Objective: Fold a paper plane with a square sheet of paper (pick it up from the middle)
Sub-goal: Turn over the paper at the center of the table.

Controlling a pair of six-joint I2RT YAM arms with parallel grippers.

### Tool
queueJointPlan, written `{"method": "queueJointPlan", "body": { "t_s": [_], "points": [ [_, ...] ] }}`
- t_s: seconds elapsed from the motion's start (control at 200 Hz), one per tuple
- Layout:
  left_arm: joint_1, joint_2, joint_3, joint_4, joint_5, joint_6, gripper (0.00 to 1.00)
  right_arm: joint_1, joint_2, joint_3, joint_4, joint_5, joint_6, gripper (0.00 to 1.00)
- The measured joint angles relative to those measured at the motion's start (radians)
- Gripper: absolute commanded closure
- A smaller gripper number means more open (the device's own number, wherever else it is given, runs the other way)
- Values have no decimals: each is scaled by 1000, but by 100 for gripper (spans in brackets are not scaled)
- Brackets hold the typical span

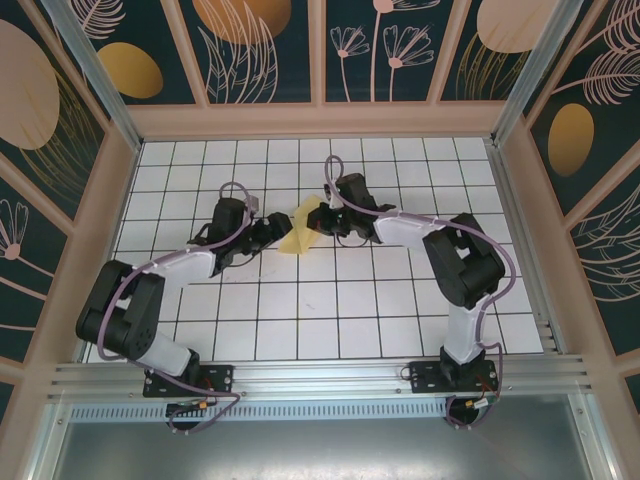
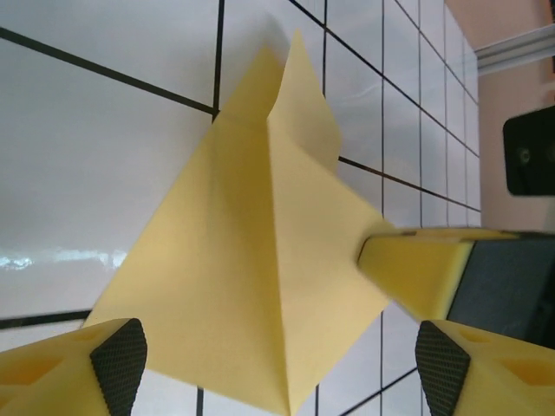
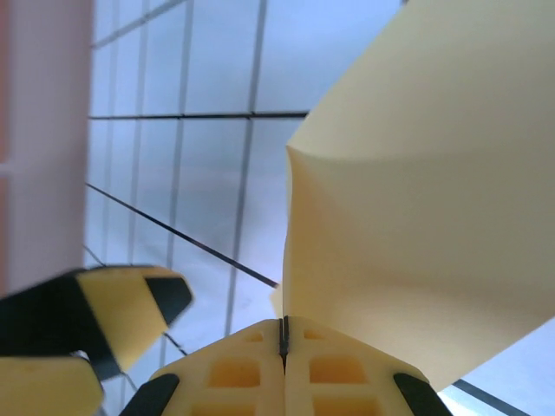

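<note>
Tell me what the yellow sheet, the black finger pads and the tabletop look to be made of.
Yellow sheet: thin matte paper; it holds sharp creases and bends softly.
Finger pads: likely rubber, matte, with a fine dotted grain.
Tabletop: smooth glossy white surface with black grid lines, showing reflections; laminate or tile, hard to tell.

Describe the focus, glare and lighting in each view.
Top external: evenly lit and sharp, shadows faint, the yellow paper small at mid-table. Left wrist: the paper crisp, a glare streak on the white table. Right wrist: the paper washed pale and soft, the shut right pincer blurred at close range.
</note>
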Motion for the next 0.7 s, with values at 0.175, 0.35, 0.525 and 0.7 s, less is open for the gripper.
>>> {"method": "queueJointPlan", "body": {
  "t_s": [0.175,0.35,0.525,0.7],
  "points": [
    [0,-114,-135,113,20,-98,1,-8,-26,0,80,-39,62,95],
    [0,-143,-223,242,56,-201,1,-20,-26,0,135,-71,137,94],
    [-16,-96,-235,396,92,-288,7,-27,-26,-2,192,-103,205,94],
    [-23,-25,-227,500,106,-331,19,-27,-26,-16,235,-142,257,94]
  ]
}}
